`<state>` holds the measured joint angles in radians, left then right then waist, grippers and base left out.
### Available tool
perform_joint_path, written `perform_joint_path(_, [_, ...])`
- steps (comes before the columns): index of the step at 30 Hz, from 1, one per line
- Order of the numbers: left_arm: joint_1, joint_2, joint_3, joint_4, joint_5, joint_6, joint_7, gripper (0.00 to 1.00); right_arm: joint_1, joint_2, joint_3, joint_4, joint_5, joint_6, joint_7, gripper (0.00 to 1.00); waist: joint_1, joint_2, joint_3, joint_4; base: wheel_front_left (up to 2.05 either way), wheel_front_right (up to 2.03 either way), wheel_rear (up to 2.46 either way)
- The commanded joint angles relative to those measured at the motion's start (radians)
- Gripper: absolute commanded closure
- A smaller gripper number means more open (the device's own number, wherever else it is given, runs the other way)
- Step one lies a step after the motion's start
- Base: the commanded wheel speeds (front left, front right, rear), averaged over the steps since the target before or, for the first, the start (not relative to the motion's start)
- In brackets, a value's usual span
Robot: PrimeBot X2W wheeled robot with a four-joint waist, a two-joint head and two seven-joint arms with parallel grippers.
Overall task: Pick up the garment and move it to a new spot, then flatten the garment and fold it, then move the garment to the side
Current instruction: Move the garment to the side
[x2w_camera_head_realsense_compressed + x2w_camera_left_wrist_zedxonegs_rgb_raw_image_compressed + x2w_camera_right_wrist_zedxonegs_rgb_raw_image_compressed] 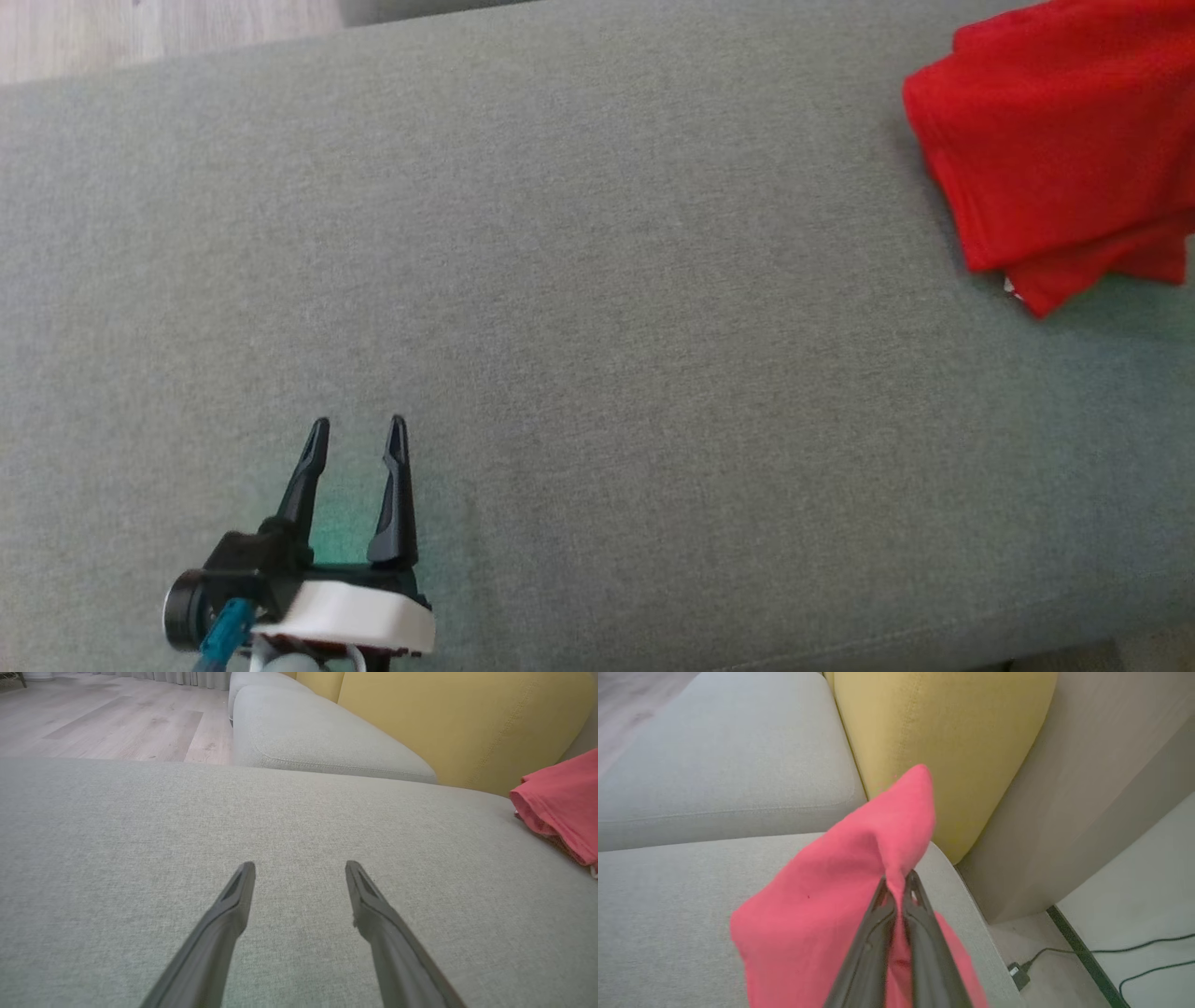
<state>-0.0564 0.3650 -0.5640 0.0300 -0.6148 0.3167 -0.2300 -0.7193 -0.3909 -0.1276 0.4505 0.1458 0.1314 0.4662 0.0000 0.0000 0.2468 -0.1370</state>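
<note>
The red garment (pixel 1064 149) lies folded at the far right of the grey sofa seat (pixel 597 327). My right gripper (pixel 897 881) is shut on the garment (pixel 840 877), pinching a raised fold of its cloth between both fingers. Low at the left of the head view, my left gripper (pixel 358 431) is open with nothing between its fingers, well away from the garment. In the left wrist view the open left gripper (pixel 300 868) hovers over bare seat fabric, and the garment (pixel 560 802) lies at the right edge.
A yellow back cushion (pixel 934 732) stands behind the seat, and another grey seat cushion (pixel 317 742) adjoins it. Wooden floor (pixel 107 718) lies beyond the seat's far edge. A black cable and plug (pixel 1069 956) lie on the floor beside the sofa's right end.
</note>
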Motion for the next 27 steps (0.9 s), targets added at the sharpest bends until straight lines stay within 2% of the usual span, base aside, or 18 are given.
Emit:
perform_joint_path(1, [-0.033,0.009,0.026,-0.023,0.009,0.000,-0.010,0.00,-0.029,-0.018,-0.007,-0.019,-0.019,-0.001,-0.017,0.00,0.0000,0.0000,0.008,0.004,0.00,0.00,0.00])
perform_joint_path(6, [-0.042,0.007,0.019,-0.020,0.012,-0.002,-0.007,0.00,-0.013,0.011,-0.072,0.025,-0.062,-0.001,-0.044,0.00,0.0000,0.0000,0.019,0.007,0.00,0.00,0.00])
perform_joint_path(11, [-0.050,0.008,0.016,-0.016,0.012,-0.002,-0.004,0.00,0.001,0.039,-0.089,0.047,-0.091,-0.001,-0.075,0.00,0.0000,0.0000,0.021,0.004,0.00,0.00,0.00])
perform_joint_path(20, [-0.063,0.014,0.019,-0.021,0.014,0.001,-0.004,0.00,0.016,0.075,-0.005,-0.013,-0.091,-0.001,-0.176,0.00,0.0000,0.0000,-0.022,0.004,0.00,0.00,0.00])
perform_joint_path(27, [-0.069,0.015,0.043,-0.018,-0.003,0.008,-0.008,0.00,0.081,0.133,0.079,-0.097,-0.073,-0.001,-0.265,0.00,0.0000,0.0000,-0.093,0.035,0.00,0.00,0.00])
